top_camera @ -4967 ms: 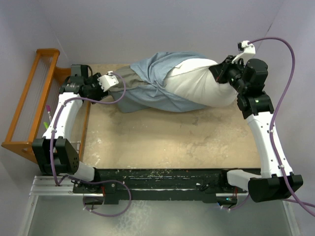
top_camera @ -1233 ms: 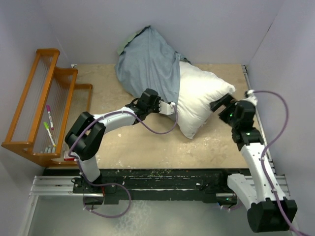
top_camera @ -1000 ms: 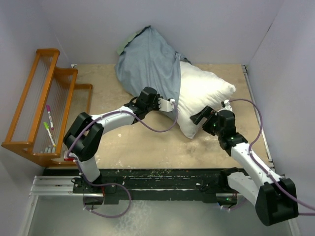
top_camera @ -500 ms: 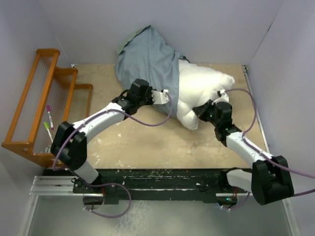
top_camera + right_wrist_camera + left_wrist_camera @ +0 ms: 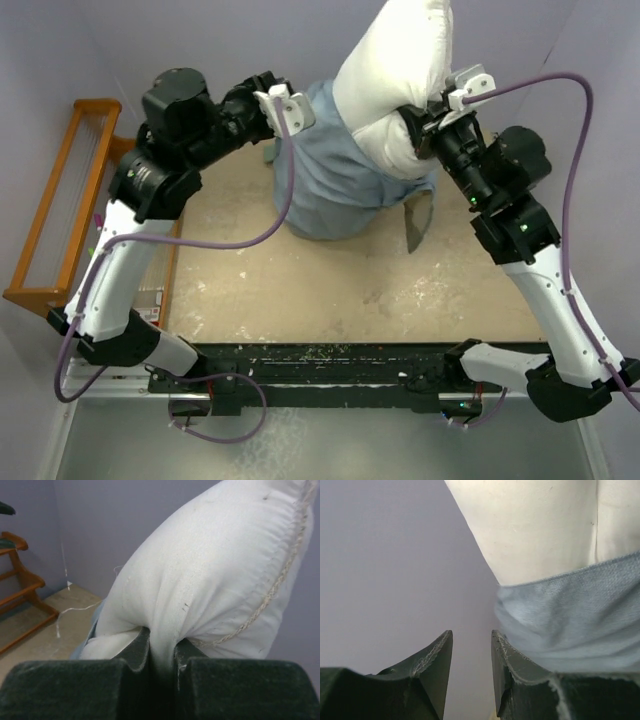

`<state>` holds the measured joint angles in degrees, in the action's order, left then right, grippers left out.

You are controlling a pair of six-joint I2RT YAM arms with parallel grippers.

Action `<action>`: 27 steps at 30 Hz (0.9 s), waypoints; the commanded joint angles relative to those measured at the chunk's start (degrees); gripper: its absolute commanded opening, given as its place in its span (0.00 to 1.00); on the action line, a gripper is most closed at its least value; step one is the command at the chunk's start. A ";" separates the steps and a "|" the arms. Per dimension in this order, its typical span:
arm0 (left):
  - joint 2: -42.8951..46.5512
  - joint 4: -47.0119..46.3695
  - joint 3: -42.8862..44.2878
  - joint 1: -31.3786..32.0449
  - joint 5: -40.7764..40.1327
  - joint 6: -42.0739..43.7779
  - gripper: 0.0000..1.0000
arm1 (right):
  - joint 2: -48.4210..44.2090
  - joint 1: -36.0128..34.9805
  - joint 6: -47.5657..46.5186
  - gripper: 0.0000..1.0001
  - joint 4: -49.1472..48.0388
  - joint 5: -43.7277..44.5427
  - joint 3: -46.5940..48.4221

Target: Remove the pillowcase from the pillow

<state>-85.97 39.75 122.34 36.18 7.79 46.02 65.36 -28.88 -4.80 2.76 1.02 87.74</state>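
First, check the overhead view. The right tool (image 5: 428, 122) is clamped on a lower corner of the pillow (image 5: 400, 60), which is lifted above the surface (image 5: 300, 290) at 1 o'clock, its free end pointing toward 12. The pillowcase (image 5: 335, 185) covers only the pillow's lower end and hangs below it at 12 o'clock, pale grey-blue side outward, with one dark flap at its 3 o'clock edge. The left tool (image 5: 288, 108) is raised at 11 o'clock, just beside the pillowcase's upper edge. A wooden rack (image 5: 60, 200) stands at 9 o'clock.

Next, check the left wrist view. The left tool (image 5: 471, 645) shows a narrow gap between its fingers, with only the wall (image 5: 395, 555) visible through it and nothing gripped. The pillowcase (image 5: 570, 625) lies against the outer side of the 3 o'clock finger, and the pillow (image 5: 535, 525) rises above it.

Finally, check the right wrist view. The right tool (image 5: 162, 642) is closed tight on a pinched fold of the pillow (image 5: 215, 565). A strip of pillowcase (image 5: 89, 637) shows at 8 o'clock, and the wooden rack (image 5: 20, 595) at 9 o'clock.
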 commanded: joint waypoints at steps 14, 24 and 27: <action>8.14 -1.48 -1.24 11.80 -1.68 21.30 0.43 | 8.46 -13.77 -20.56 0.00 -1.10 -14.20 16.26; 11.88 16.81 6.68 11.80 -3.68 21.49 0.44 | 10.42 -19.19 -19.31 0.00 -0.09 -22.45 13.36; 12.86 22.95 6.43 11.75 -5.34 20.26 0.47 | 12.27 -23.42 -22.73 0.00 1.66 -18.22 13.30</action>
<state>-74.67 52.18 126.87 47.77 4.95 68.10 76.73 -48.03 -24.47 10.02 -17.45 100.60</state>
